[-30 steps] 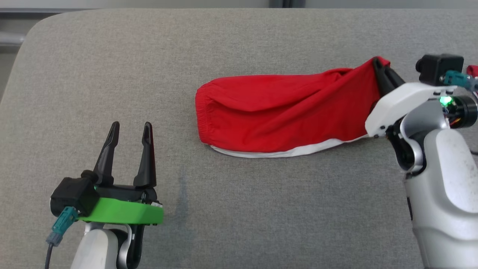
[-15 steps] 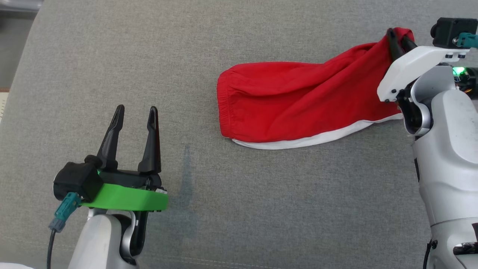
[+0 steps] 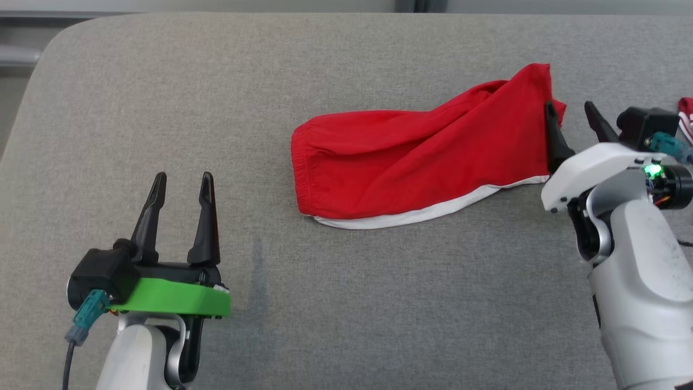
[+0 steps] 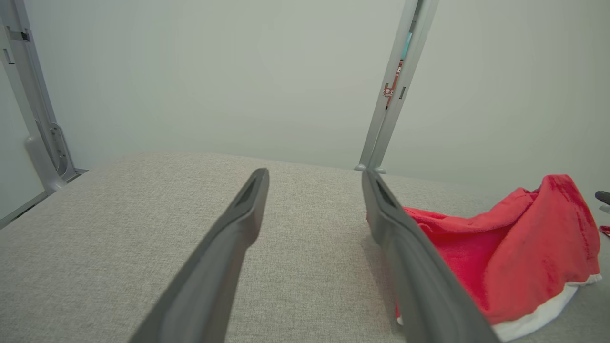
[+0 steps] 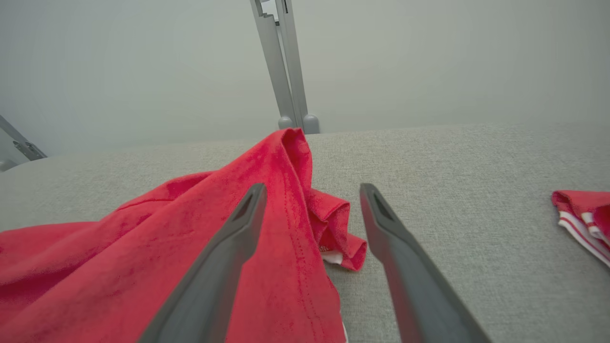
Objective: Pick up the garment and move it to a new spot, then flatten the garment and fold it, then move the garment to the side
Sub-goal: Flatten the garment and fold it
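Red knit garment with a white hem is lying across the middle-right of a wide grey fabric-covered surface, rumpled and twisted rather than flat, its right-hand end rising in a peak. The white-shelled right arm's gripper is sitting at that peaked end with its two dark fingers spread wide, clamping nothing; the right wrist view is showing the raised red edge running between them, close to the left finger. The green-collared left gripper is waiting well apart at the lower left, also spread and empty. A small red-and-white striped piece of cloth is resting near the right edge. By the look of it, the garment is lying set down in a spot, while flattening, folding and shifting aside are all yet to come.
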Motion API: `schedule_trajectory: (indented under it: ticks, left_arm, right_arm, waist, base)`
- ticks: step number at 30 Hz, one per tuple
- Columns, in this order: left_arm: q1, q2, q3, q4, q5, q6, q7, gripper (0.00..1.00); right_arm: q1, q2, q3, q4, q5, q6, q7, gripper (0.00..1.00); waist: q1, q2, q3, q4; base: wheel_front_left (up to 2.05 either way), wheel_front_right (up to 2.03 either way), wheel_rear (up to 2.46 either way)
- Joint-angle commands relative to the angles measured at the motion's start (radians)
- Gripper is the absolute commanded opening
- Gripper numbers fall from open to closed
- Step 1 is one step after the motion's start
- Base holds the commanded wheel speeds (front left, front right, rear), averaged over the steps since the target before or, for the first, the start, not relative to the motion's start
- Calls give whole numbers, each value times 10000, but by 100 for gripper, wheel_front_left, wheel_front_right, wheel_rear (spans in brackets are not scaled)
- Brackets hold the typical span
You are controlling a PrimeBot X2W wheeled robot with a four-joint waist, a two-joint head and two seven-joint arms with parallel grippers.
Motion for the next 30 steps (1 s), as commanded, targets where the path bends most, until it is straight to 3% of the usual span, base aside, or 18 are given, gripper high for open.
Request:
schedule_trajectory:
  ticks: [1, 12, 30]
  left_arm:
    - [172, 86, 45, 33, 147, -23, -26, 100]
    - [867, 79, 356, 400, 278, -23, -26, 100]
    - [1607, -24, 640, 867, 338, -23, -26, 100]
  right_arm:
    - [413, 72, 59, -263, -91, -6, -170, 100]
    - [3217, 405, 930, -2916, -499, -6, -1618, 100]
    - [5036, 651, 816, -4308, -312, -6, -1121, 100]
  waist:
    - [0, 0, -446, -405]
    - [0, 0, -1306, -940]
    - [0, 0, -2044, -1196]
  base:
    - [0, 0, 0]
    - [0, 0, 0]
    - [0, 0, 0]
